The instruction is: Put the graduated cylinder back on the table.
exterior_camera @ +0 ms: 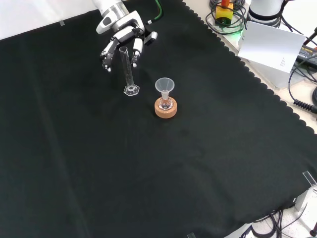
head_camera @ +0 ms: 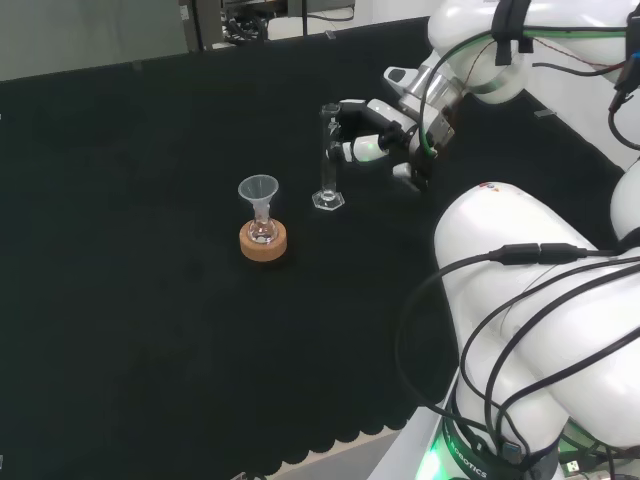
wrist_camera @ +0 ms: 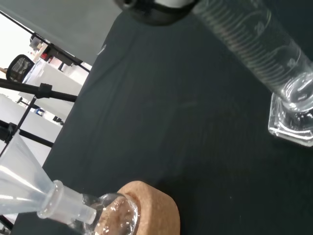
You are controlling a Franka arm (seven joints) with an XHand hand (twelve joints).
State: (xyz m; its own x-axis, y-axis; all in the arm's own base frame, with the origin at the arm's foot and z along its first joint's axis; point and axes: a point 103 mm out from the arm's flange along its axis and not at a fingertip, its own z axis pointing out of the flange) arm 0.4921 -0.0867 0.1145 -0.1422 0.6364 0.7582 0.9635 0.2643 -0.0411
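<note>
The clear graduated cylinder (head_camera: pixel 327 160) (exterior_camera: pixel 127 69) stands upright with its hexagonal foot flat on the black cloth. The hand (head_camera: pixel 375 135) (exterior_camera: pixel 121 32) is at the cylinder's upper end. Its fingers (exterior_camera: pixel 107 52) and thumb (exterior_camera: pixel 136 48) sit on either side of the tube. In the front view a small gap shows on each side, so the fingers look relaxed and off the glass. The wrist view has the cylinder (wrist_camera: pixel 264 44) close by, with a dark fingertip (wrist_camera: pixel 156 7) beside its upper part.
A small round flask with a clear funnel (head_camera: pixel 259 190) (exterior_camera: pixel 164 85) in its neck sits on a cork ring (head_camera: pixel 263 241) (exterior_camera: pixel 165 108) (wrist_camera: pixel 151 208), a short way from the cylinder's foot. The arm's white links (head_camera: pixel 540 300) stand at the head view's right.
</note>
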